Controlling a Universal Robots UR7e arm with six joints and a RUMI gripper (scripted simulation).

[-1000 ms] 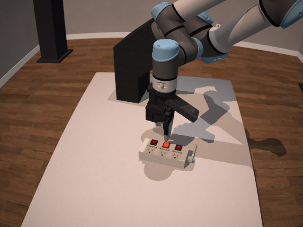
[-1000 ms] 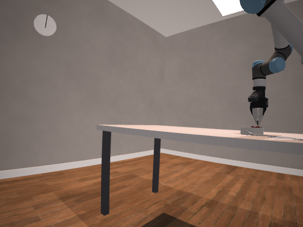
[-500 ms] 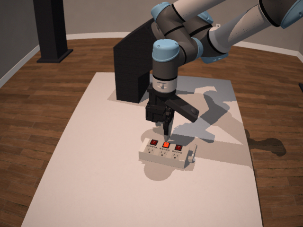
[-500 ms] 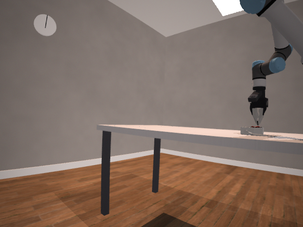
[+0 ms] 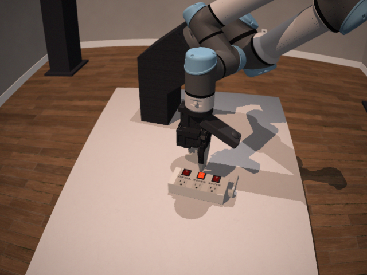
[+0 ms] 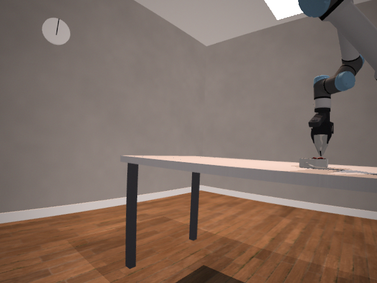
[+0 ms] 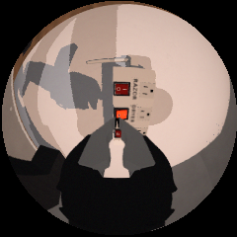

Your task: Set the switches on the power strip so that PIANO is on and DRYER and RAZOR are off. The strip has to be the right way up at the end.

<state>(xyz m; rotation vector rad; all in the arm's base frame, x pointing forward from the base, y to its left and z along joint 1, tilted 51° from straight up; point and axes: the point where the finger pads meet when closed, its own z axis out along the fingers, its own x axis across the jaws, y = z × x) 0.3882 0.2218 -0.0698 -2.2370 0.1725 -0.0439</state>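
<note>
A beige power strip (image 5: 203, 184) lies right way up on the white table, switches facing up. Of its three red rocker switches, the middle one, DRYER (image 5: 201, 175), glows bright orange. The right one, RAZOR (image 5: 215, 178), and the left one (image 5: 186, 172) are dark. In the wrist view RAZOR (image 7: 121, 89) is dark and DRYER (image 7: 121, 114) is lit. The third switch (image 7: 118, 133) is mostly hidden behind my fingers. My gripper (image 5: 201, 161) is shut and empty. It points straight down, just above the far edge of the lit middle switch. It also shows in the side view (image 6: 320, 152) over the strip (image 6: 313, 162).
A tall black block (image 5: 161, 82) stands on the table behind the gripper. The strip's cord stub (image 5: 235, 184) sticks out at its right end. A black pillar (image 5: 62, 35) stands on the floor at the far left.
</note>
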